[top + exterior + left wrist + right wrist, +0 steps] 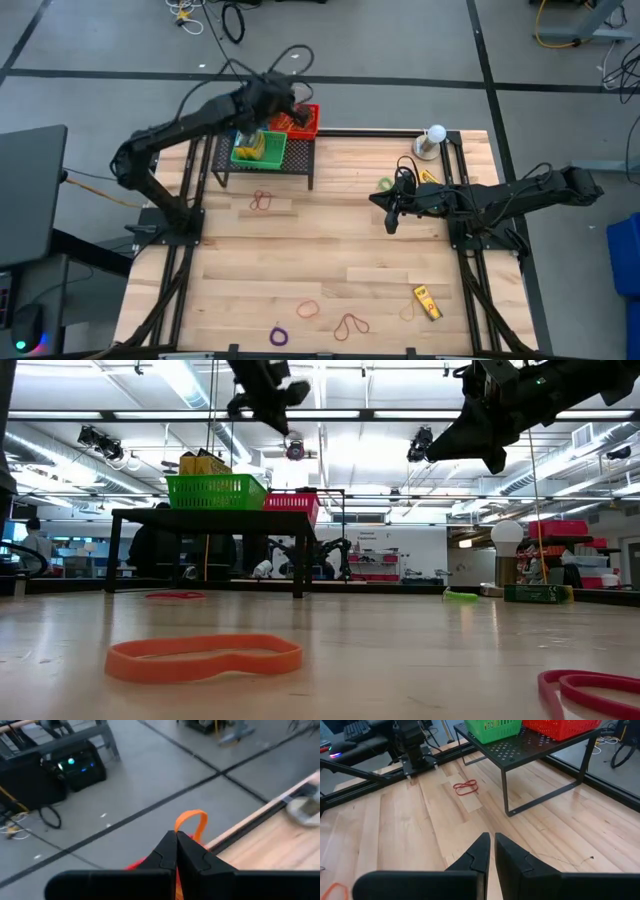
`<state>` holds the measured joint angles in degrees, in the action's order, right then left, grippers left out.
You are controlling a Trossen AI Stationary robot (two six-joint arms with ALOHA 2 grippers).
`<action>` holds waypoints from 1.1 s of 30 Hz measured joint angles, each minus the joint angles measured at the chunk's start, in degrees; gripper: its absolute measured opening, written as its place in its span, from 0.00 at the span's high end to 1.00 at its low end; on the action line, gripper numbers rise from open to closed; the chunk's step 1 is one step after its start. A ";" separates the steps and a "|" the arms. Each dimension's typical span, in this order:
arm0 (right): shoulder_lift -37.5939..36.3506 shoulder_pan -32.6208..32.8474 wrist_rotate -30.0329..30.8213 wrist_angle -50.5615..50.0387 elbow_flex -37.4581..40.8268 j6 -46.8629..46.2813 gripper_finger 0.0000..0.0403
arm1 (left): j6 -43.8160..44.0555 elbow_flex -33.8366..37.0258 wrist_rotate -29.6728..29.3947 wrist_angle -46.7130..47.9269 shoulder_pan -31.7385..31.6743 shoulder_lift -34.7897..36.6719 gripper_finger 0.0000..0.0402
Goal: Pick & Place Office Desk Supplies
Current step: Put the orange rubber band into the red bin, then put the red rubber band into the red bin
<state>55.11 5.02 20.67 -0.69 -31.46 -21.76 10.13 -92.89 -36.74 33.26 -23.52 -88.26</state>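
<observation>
My left gripper [176, 836] is up over the red basket [304, 122] at the table's far edge, shut on an orange rubber band [192, 812]. Next to the red basket stands a green basket [262, 150] holding yellow crayon boxes [247, 146]; both sit on a black stand [530, 745]. Flat on the table lie a red band [262, 201], an orange band [307, 309], a brown band [350, 325], a purple band [279, 335], a green band [386, 184] and a yellow crayon box [428, 301]. My right gripper [491, 839] hangs shut over the table's right middle, holding nothing. My left gripper pinches the orange rubber band between its two fingers, at one end of the loop [179, 824]. The rest of the loop sticks out past the fingertips. The band is lifted clear, above the red basket's rim [135, 865].
A white ball on a round base [433, 140] stands at the far right of the table. The black stand's legs [506, 795] rise from the far left part. In the low view an orange band [205, 657] lies close to the near edge.
</observation>
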 joint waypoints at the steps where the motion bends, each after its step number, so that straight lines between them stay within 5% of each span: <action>1: 0.00 0.00 0.00 0.00 0.00 0.00 0.91 | -1.45 0.04 0.90 0.24 -1.72 -0.27 0.99; 11: 0.00 0.00 0.00 -0.02 0.00 0.11 0.91 | -3.86 0.10 11.22 6.00 -9.93 -8.43 0.99; 17: -0.02 0.00 -0.02 -0.02 0.00 0.04 0.91 | -3.39 0.10 13.23 7.10 -9.71 -10.96 0.88; 25: -0.02 0.00 -0.02 0.00 0.00 0.05 0.91 | -3.19 0.10 14.98 7.22 -8.99 -8.52 0.70; 33: 0.00 0.00 -0.02 0.00 0.00 0.10 0.91 | -0.57 0.05 21.43 8.55 -6.65 -0.37 0.67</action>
<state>55.11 5.02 20.64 -0.69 -31.46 -21.66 9.56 -92.84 -15.31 41.81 -30.17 -88.63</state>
